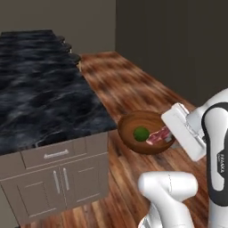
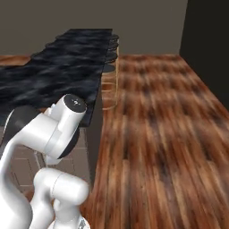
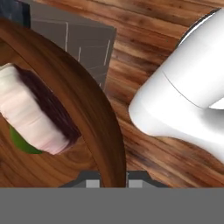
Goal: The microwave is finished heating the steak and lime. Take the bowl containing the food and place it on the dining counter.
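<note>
The reddish-brown wooden bowl [image 1: 130,123] hangs in the air over the wooden floor, just off the near right corner of the dining counter [image 1: 40,98]. In it lie the green lime [image 1: 141,132] and the pink steak [image 1: 158,136]. My gripper [image 1: 171,134] is shut on the bowl's right rim. In the hand view the bowl's rim [image 3: 89,94] runs down between the fingertips of the gripper [image 3: 113,180], with the steak [image 3: 30,113] lying over the lime [image 3: 21,142]. The microwave is out of view.
The black marble counter [image 2: 58,71] runs away to the back, with dark round stools [image 2: 112,53] along its right side. Grey cabinet doors and a drawer [image 1: 58,178] close its near end. Open wooden floor [image 2: 161,125] lies to the right.
</note>
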